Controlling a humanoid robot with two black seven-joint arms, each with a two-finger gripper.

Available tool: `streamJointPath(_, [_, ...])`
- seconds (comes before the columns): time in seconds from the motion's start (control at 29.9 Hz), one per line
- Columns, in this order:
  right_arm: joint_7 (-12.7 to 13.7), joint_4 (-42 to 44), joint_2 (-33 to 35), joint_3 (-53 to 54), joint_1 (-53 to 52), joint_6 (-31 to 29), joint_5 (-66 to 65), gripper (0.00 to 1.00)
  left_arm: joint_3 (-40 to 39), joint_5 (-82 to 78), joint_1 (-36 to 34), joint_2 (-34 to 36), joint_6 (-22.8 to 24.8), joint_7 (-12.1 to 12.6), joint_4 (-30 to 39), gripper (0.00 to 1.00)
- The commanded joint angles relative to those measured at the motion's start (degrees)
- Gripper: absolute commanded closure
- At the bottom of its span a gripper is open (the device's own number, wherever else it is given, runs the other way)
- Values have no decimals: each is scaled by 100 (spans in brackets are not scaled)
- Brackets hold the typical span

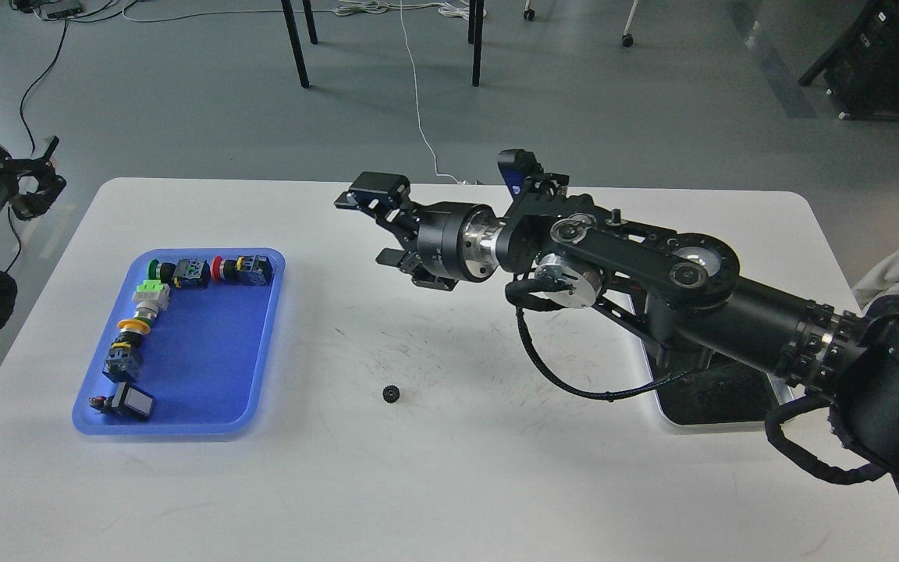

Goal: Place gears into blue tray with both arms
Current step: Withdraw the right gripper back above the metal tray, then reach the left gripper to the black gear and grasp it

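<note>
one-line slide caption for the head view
Right gripper open above the white table, one small black toothed gear lying between the rectangular blue plastic tray and the shiny steel tray.

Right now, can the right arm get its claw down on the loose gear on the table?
Probably yes. The gear lies alone on bare table, nothing beside it. The right claw hangs open above and behind it, the way down free.

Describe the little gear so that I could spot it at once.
Start at the blue tray on the white table, then look right onto the bare tabletop. The gear lies alone there: a tiny black toothed disc, far smaller than the colourful push-button switches inside the tray.
</note>
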State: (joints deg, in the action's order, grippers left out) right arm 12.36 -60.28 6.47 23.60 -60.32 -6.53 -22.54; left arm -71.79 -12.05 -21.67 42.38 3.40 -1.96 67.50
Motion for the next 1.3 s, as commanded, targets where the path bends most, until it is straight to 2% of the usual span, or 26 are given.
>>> streamJointPath(0.0, [-23,-185,722,1056,511,-24,679,6,77,-78,49,358,-94,116,684,2])
streamJointPath(0.2, [-32,-994,1847,2709,1952,-129,1620,6,209,-692,427,859,-200,371,2424,2])
streamJointPath(0.37, [-15,-933,2174,4518,3497,-752,2288,6,227,-1159,427,842,-60,828,3366,2])
streamJointPath(0.57, [-15,-907,2200,5479,4546,-1149,2614,6,717,-2492,339,816,835,1171,3349,2])
streamJointPath(0.67, [-23,-880,2183,5559,4731,-1158,2694,6,1017,-3651,339,816,1451,1189,3349,2])
streamJointPath(0.8, [-23,-906,2139,5498,4775,-1175,2694,6,1281,-5392,409,798,1953,1146,3349,2])
streamJointPath(1.1, [-23,-959,2148,5313,4758,-1193,2676,6,2220,-8706,400,-18,1910,1084,3279,2])
streamJointPath(1.27, [-23,-959,2139,5304,4766,-1184,2676,6,2985,-9692,383,-248,1664,1084,3261,2])
